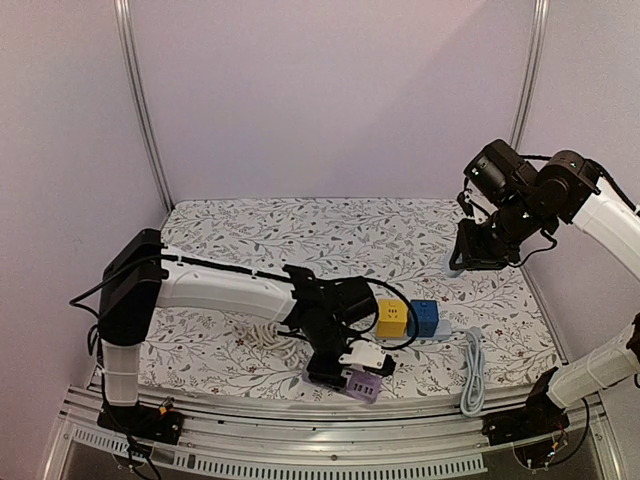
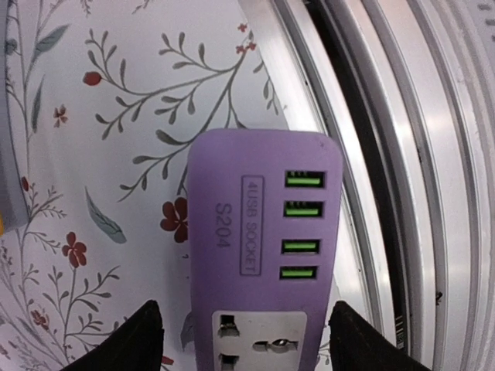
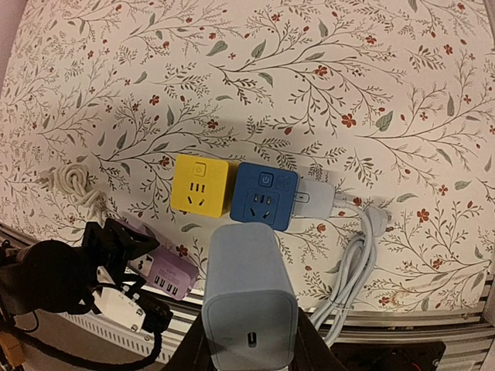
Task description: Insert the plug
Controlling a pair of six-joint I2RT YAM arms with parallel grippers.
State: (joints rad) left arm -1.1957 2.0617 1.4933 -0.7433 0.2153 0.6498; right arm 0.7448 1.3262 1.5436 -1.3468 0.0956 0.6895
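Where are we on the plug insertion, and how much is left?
Done: the right gripper has the grey-blue adapter clamped and held high. In hand: the left gripper straddles the purple power strip, jaws not closed on it. Left: carrying the adapter across and down to the strip and seating it; the strip's visible socket is empty.

Far cloth lies open (yellow cube, blue cube crowd the near edge).
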